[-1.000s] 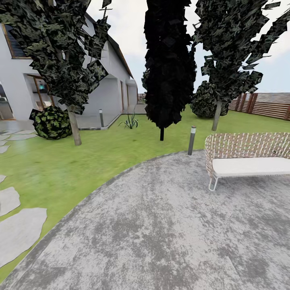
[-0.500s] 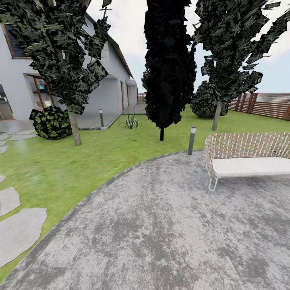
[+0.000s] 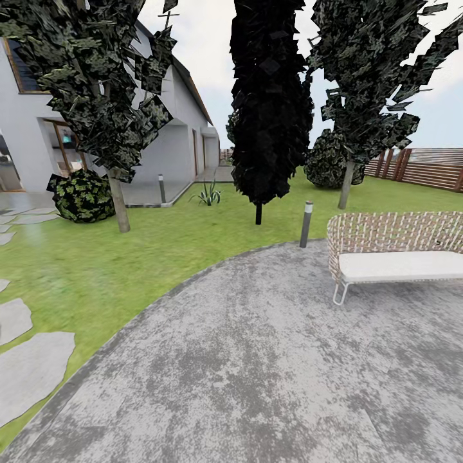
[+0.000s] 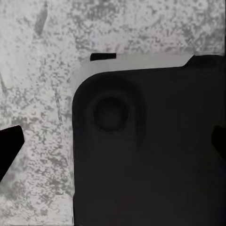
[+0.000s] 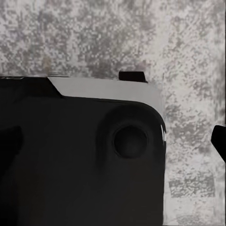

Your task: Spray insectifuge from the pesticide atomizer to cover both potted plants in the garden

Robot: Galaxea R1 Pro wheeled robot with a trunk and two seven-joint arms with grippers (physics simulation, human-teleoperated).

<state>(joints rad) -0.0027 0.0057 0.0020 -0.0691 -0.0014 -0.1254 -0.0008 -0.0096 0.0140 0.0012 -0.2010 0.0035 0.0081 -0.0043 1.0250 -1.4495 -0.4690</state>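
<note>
The garden spreads ahead of the robot: a lawn (image 3: 161, 257) curving round a grey paved round (image 3: 270, 360), with stepping stones (image 3: 32, 366) off to the left and a slatted fence (image 3: 424, 168) at the far right. A white house (image 3: 173, 151) stands behind three dark trees (image 3: 270, 109). A woven bench (image 3: 395, 254) with a pale cushion sits on the paving's right side, beside a short lamp post (image 3: 307, 224), placed, it seems, to light the seat and the edge of the round.

A round bush (image 3: 82, 195) grows by the house, and near the house wall stands a small spiky plant (image 3: 208, 193); whether that is one of the plants to spray cannot be told from here. The bottle is nowhere to be made out, so the robot probably has yet to look for it.

Both wrist cameras look down past the robot's dark base (image 4: 150, 150) at the paving, which suggests the arms hang at rest for travel. At the left gripper (image 4: 113, 146) and right gripper (image 5: 113, 141), dark fingertips stand wide apart at the picture edges, holding nothing.
</note>
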